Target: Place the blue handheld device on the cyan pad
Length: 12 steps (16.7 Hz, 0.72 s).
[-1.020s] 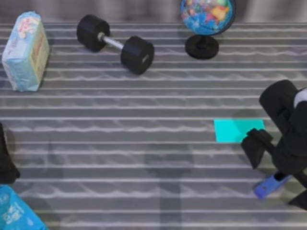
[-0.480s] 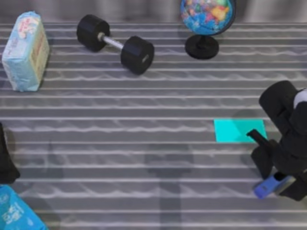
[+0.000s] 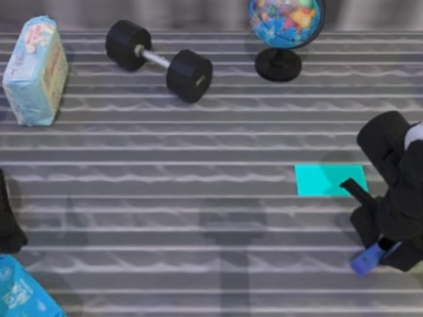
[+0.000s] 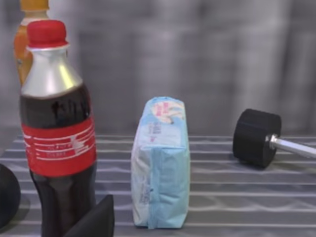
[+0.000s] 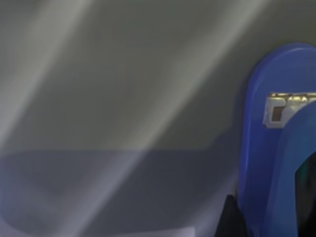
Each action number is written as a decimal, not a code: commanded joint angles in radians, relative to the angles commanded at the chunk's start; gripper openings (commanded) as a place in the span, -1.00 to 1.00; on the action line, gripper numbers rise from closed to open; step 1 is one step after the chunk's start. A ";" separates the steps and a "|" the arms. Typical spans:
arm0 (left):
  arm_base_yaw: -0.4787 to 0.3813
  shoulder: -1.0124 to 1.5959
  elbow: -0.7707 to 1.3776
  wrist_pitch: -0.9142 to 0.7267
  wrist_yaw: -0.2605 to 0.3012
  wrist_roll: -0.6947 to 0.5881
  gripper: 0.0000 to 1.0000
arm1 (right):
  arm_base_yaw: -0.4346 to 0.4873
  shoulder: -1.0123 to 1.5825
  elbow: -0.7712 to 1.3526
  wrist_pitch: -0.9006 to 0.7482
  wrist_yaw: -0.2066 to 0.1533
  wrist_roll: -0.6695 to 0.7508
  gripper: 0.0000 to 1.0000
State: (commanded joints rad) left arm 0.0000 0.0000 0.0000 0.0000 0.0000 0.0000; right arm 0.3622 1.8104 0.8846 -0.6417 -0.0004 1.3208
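Low at the near right, the right gripper [image 3: 382, 249] sits closed around the blue handheld device [image 3: 365, 260], ready for lifting to the cyan pad [image 3: 324, 179].

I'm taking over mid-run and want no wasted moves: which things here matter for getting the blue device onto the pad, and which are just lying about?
Job:
- blue handheld device, at the table's right, under the right gripper
- cyan pad, bare, just beyond it

Lying about:
- dumbbell
- globe
- pale blue package
- blue packet
- cola bottle
- orange bottle
- left arm, parked at the left edge
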 joint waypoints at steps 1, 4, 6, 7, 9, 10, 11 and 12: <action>0.000 0.000 0.000 0.000 0.000 0.000 1.00 | 0.000 0.000 0.000 0.000 0.000 0.000 -1.00; 0.000 0.000 0.000 0.000 0.000 0.000 1.00 | -0.001 -0.004 0.000 -0.006 0.002 -0.003 -1.00; 0.000 0.000 0.000 0.000 0.000 0.000 1.00 | -0.001 -0.010 0.012 -0.023 0.002 -0.001 -1.00; 0.000 0.000 0.000 0.000 0.000 0.000 1.00 | -0.001 -0.020 0.029 -0.046 0.002 0.002 -1.00; 0.000 0.000 0.000 0.000 0.000 0.000 1.00 | -0.001 -0.052 0.076 -0.127 0.002 0.005 -1.00; 0.000 0.000 0.000 0.000 0.000 0.000 1.00 | -0.001 -0.073 0.102 -0.182 0.002 0.005 -1.00; 0.000 0.000 0.000 0.000 0.000 0.000 1.00 | 0.000 -0.094 0.129 -0.243 0.002 0.004 -1.00; 0.000 0.000 0.000 0.000 0.000 0.000 1.00 | 0.002 -0.115 0.157 -0.300 0.002 0.002 -1.00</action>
State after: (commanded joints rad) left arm 0.0000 0.0000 0.0000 0.0000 0.0000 0.0000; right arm 0.3642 1.6949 1.0413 -0.9413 0.0012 1.3233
